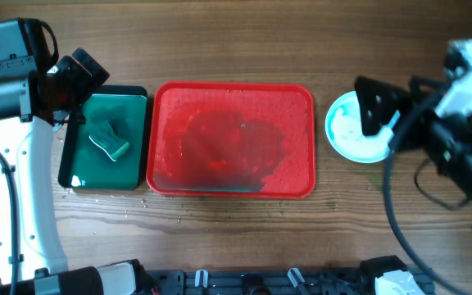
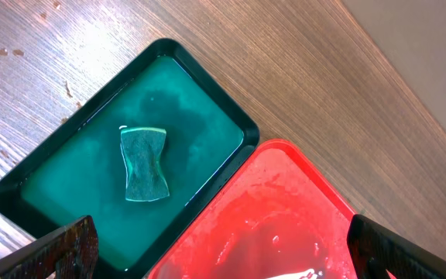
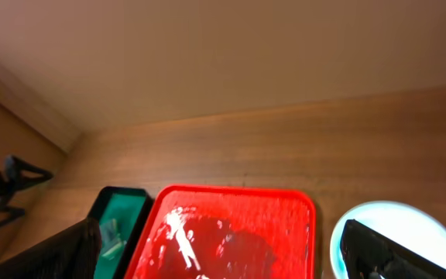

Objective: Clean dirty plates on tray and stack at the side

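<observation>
Wide left pincer (image 1: 80, 80) overhangs green tray (image 2: 206, 82) rim; right pincer (image 1: 375, 111), wide too, above apparently stacked plates (image 1: 347, 133).

In the overhead view the right arm (image 1: 433, 131) covers the round pale mint-blue plate (image 1: 340, 124) from 12 to 4 o'clock; whether more plates lie beneath cannot be told. The left arm (image 1: 64, 82) hides the 11 o'clock corner of the small dark green plastic tray (image 1: 129, 156). In the left wrist view the large red rectangular plastic tray (image 2: 300, 201) runs off the bottom edge. In the right wrist view the sponge (image 3: 113, 232) is too small to make out.
</observation>
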{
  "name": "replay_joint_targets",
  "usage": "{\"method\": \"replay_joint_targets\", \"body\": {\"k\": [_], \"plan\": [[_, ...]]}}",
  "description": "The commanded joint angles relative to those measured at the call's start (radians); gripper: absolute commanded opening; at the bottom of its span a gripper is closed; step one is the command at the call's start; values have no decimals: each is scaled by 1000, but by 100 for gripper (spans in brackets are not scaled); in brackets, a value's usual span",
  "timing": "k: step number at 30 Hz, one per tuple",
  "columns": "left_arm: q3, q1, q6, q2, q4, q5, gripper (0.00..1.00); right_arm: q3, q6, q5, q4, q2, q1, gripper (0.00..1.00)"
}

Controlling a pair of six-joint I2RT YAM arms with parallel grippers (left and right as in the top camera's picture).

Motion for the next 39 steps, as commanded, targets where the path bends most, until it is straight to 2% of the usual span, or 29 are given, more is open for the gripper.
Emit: {"method": "replay_joint_targets", "body": {"k": [1,4,7,9,10,11,13,18,23,29,31,39], "plan": [[1,-2,-9,2,-1,12,100,9,67,3,-69,-55,3,100],[1,-2,-9,2,-1,12,100,4,68,104,-137,-55,3,100],[1,-2,-9,2,-1,12,100,-85,36,252,-95,-57,-14,100],[1,-2,-9,2,-1,12,100,-233,-209,225,74,-100,-37,100],[1,-2,-9,2,-1,12,100,-281,-275,199,122,-121,-43,100],[1,-2,-9,2,-1,12,100,-387,-393,140,216,-172,-56,100],[1,-2,-9,2,-1,12,100,-613,-521,12,406,-291,-83,100],[1,-2,-9,2,-1,12,100,-1198,-535,-151,916,-612,-129,100],[1,-2,-9,2,-1,12,100,-1530,-531,-251,1051,-850,-129,100],[1,-2,-9,2,-1,12,100,-1636,-517,-132,1083,-993,-129,100],[1,-2,-9,2,-1,12,100,-1653,-408,-15,1070,-1020,-129,100],[1,-2,-9,2,-1,12,100,-1653,-375,-4,1065,-1020,-129,100]]}}
